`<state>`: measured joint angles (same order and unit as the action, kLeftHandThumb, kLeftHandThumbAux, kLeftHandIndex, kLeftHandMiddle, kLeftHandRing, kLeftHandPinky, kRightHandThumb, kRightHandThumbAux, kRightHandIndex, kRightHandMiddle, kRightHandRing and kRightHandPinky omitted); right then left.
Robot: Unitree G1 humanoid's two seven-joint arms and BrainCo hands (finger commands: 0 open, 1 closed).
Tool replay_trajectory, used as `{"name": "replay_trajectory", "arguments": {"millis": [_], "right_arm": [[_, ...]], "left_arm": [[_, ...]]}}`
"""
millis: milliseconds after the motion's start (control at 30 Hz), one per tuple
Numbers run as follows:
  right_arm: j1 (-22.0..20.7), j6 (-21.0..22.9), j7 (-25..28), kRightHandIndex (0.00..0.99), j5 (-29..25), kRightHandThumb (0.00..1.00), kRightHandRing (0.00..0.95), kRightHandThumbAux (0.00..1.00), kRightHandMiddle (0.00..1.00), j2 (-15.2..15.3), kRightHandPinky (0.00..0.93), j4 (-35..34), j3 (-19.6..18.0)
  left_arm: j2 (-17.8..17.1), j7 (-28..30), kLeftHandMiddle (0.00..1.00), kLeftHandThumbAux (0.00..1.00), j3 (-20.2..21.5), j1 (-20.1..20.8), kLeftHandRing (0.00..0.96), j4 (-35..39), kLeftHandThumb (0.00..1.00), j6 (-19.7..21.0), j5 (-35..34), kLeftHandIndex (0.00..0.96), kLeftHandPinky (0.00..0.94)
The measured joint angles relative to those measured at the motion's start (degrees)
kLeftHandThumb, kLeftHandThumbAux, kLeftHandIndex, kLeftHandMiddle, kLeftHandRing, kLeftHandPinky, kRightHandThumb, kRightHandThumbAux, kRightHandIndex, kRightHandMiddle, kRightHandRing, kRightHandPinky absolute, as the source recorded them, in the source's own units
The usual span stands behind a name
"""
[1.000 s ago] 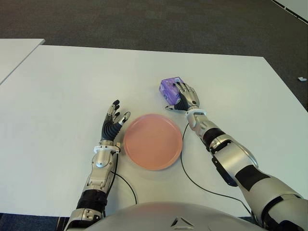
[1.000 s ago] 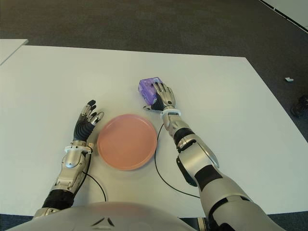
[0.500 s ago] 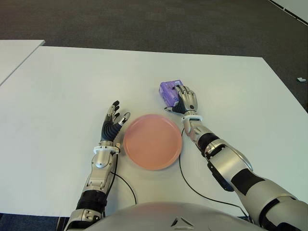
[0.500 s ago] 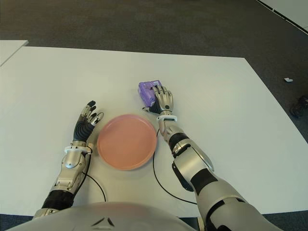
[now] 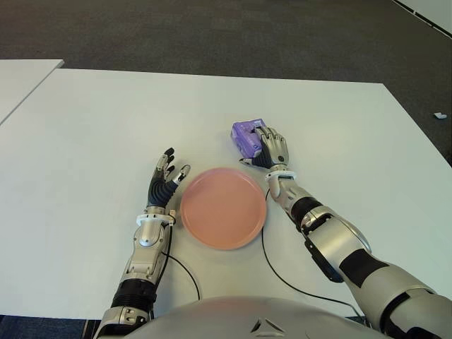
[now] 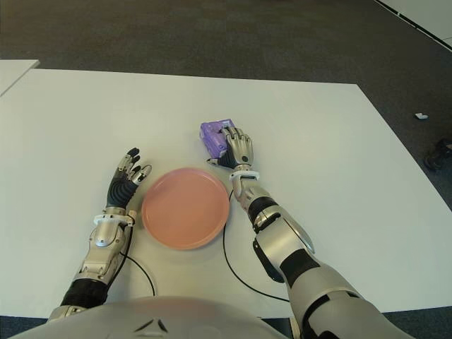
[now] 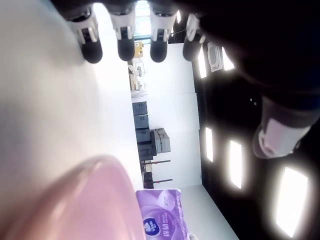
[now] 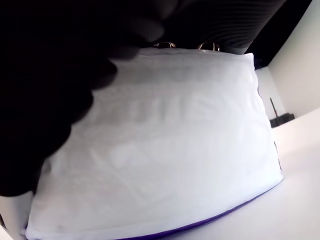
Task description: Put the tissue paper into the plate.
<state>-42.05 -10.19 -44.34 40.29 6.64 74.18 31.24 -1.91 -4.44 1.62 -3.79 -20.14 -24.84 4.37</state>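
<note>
Right robot hand [image 5: 272, 148] fingers curled over a purple tissue pack [image 5: 247, 135] on the white counter [image 5: 92, 134], just beyond the pink plate [image 5: 223, 207], left robot hand [image 5: 167, 180] beside the plate's left rim, fingers spread, holding nothing

Purple tissue pack [image 5: 247, 136], pink plate [image 5: 223, 207], white table [image 5: 92, 134].

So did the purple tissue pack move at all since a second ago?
Yes, a little. The tissue pack, gripped by the right hand, has slid slightly to the robot's left and closer to the pink plate, which stayed put.
</note>
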Motion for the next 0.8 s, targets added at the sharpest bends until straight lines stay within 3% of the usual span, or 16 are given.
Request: {"name": "replay_trajectory", "arguments": {"millis": [800], "right_arm": [[0.84,-1.99,-2.06,0.395,0.05,0.855,0.853,0.679,0.534,-0.56,0.828,-0.02,-1.03]], "left_arm": [[-0.03,-0.03,0.0,0.5,0.13,0.11,0.0,-0.2,0.0,-0.21,0.05,0.004,0.0]]}}
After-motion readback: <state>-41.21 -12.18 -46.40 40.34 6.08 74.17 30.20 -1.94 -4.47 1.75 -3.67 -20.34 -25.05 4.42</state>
